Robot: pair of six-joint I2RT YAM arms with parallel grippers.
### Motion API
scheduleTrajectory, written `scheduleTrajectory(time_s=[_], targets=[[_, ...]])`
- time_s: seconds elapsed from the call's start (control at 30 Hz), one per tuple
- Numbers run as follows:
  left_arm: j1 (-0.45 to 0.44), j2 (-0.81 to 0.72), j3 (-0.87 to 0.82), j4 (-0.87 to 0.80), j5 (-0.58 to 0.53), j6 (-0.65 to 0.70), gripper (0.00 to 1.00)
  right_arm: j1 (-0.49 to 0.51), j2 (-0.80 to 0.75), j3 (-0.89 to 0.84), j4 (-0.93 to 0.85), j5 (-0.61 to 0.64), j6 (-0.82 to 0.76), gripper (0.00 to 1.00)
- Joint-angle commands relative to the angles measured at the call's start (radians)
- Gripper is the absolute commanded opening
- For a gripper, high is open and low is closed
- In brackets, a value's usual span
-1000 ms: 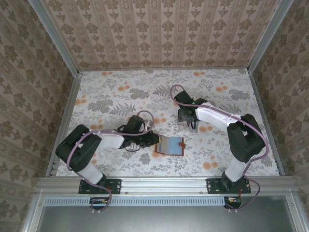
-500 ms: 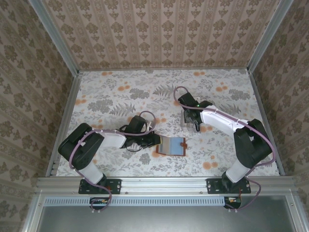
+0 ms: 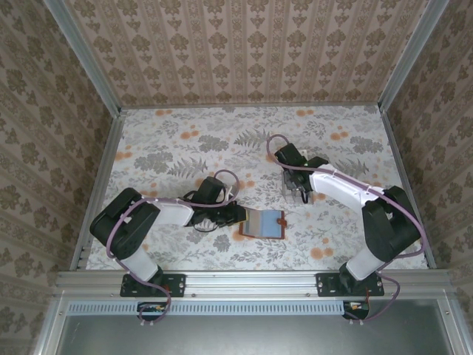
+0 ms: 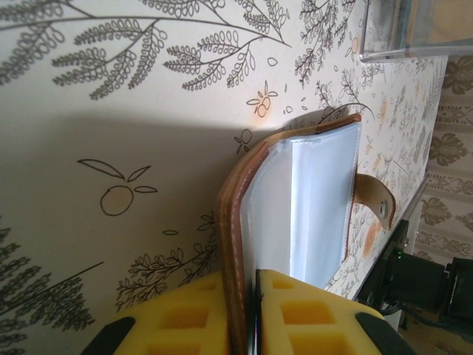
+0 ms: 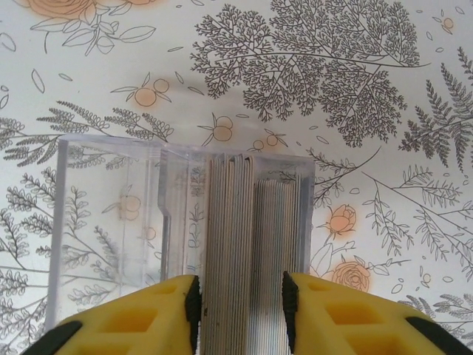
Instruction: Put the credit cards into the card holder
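The card holder [image 3: 264,222] lies open on the floral table, reddish-brown outside, with clear inner sleeves [image 4: 310,200]. My left gripper [image 3: 240,217] is shut on its left cover, the leather edge pinched between the yellow pads [image 4: 255,277]. The credit cards [image 5: 244,222] stand on edge as a stack in a clear plastic box [image 5: 111,207]. My right gripper [image 5: 240,285] straddles that stack from above, jaws partly closed. Its left pad sits against the stack's side and its right pad is over the lower cards. Nothing is lifted.
The clear box [image 3: 292,191] stands up and to the right of the card holder, and its corner shows in the left wrist view [image 4: 414,29]. A snap strap [image 4: 373,200] sticks out from the holder's far edge. Patterned walls enclose the table.
My right gripper has moved slightly right over the clear box, and its jaws have narrowed around the card stack. The left gripper and the card holder have stayed put.
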Motion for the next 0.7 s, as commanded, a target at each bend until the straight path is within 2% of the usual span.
scheduleTrajectory(time_s=[0.0,0.13,0.67], targets=[[-0.007,0.011,0.01,-0.057,-0.009,0.031,0.14,-0.007,-0.028,-0.006,-0.016,-0.004,-0.035,0.36],[-0.006,0.023,0.02,-0.06,-0.001,0.037,0.15,-0.007,-0.031,-0.006,-0.025,-0.007,-0.048,0.35],[-0.005,0.021,0.012,-0.04,0.005,0.03,0.15,-0.007,-0.029,0.026,-0.056,-0.051,-0.08,0.03]])
